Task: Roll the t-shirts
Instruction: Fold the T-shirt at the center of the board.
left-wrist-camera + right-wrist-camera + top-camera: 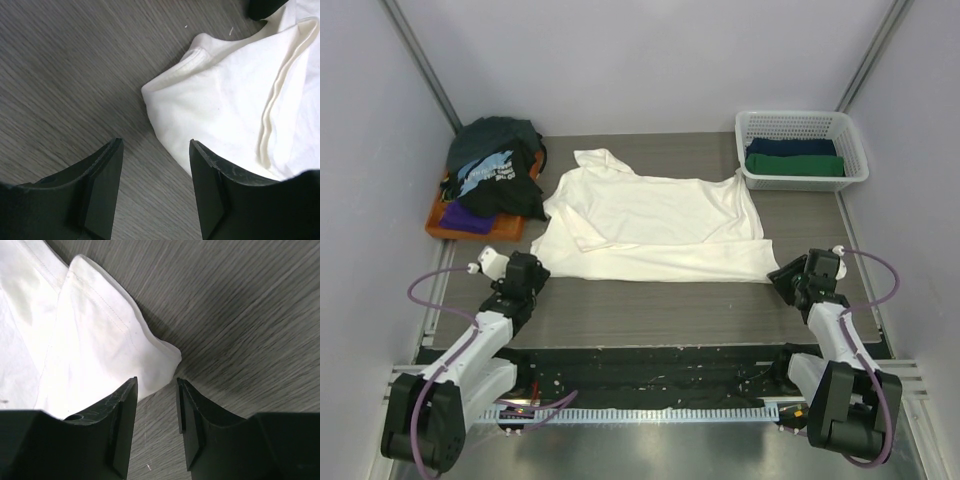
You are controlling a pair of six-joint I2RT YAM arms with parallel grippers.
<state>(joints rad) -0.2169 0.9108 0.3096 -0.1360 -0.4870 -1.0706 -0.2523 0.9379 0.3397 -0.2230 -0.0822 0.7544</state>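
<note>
A cream-white t-shirt (650, 212) lies spread across the middle of the table, plain side up, with folded layers along its near edge. My left gripper (537, 273) stands open just off the shirt's near-left corner (225, 95). Bare table and the shirt's edge show between its fingers (156, 146). My right gripper (779, 276) is open at the near-right corner (95, 330). The cloth tip sits just ahead of its fingertips (157, 383), not pinched. More t-shirts (495, 172), black with pale-blue print, dark teal and purple, are piled at the back left.
The pile rests on an orange tray (445, 228) by the left wall. A white lattice basket (805, 128) at the back right holds rolled navy (790, 146) and green (795, 165) shirts. Walls close in both sides; a black strip runs along the near edge.
</note>
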